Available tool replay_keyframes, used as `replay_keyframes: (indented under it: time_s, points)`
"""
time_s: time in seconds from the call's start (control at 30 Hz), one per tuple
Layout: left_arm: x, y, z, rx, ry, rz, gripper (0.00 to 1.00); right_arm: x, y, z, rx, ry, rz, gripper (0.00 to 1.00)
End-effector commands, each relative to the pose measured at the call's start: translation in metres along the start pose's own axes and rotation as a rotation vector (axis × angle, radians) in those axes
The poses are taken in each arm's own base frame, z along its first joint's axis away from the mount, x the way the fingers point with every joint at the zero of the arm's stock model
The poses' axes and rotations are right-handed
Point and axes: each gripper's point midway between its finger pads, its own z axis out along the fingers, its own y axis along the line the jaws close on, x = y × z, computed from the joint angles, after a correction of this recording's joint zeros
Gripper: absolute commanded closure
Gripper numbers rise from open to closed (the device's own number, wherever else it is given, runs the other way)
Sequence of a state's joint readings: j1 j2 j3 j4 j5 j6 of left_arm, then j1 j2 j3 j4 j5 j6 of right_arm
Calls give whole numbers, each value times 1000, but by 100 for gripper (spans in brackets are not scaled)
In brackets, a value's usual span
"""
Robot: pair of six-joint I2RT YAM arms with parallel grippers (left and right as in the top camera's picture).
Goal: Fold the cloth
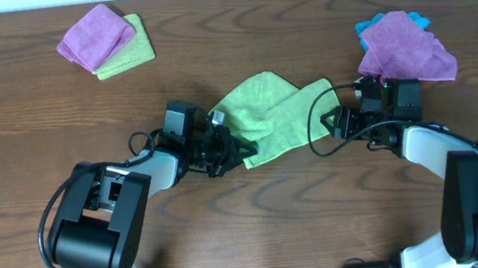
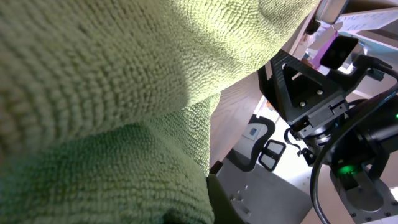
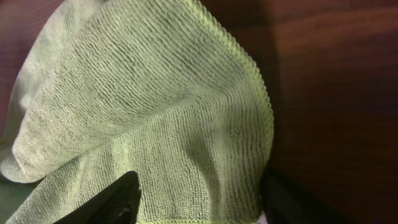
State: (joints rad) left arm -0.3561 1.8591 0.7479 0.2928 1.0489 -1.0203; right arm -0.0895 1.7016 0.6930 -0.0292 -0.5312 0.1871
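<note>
A light green cloth (image 1: 269, 117) lies crumpled and partly doubled over at the table's middle. My left gripper (image 1: 233, 149) is at its lower left edge. In the left wrist view the cloth (image 2: 106, 106) fills the left part of the frame and presses against the one finger that shows, so the left gripper (image 2: 204, 190) is shut on the cloth. My right gripper (image 1: 332, 123) is at the cloth's right corner. In the right wrist view its fingers (image 3: 202, 202) stand wide apart, open, with the cloth's hemmed corner (image 3: 174, 112) lying between them.
A purple cloth on a pale green one (image 1: 106, 39) lies at the back left. A purple cloth over a blue one (image 1: 405, 47) lies at the back right, close behind the right arm. The table (image 1: 258, 222) is dark wood.
</note>
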Motion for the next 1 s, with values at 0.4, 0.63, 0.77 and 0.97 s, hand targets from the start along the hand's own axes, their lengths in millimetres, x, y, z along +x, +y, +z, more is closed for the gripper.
replay_keyframes:
  time_s: [0.4,0.63,0.77,0.97]
  points:
    - [4,-1,0,18,36,7,94,42,-9,14,44,126,66,81]
    - [2,-2,-4,30,36,17,94,42,-5,11,31,129,61,99]
    - [-8,-5,-18,70,24,0,94,33,7,-2,6,99,41,99]
    - [-28,-31,-54,172,-25,36,95,0,40,-46,-27,-42,-57,99]
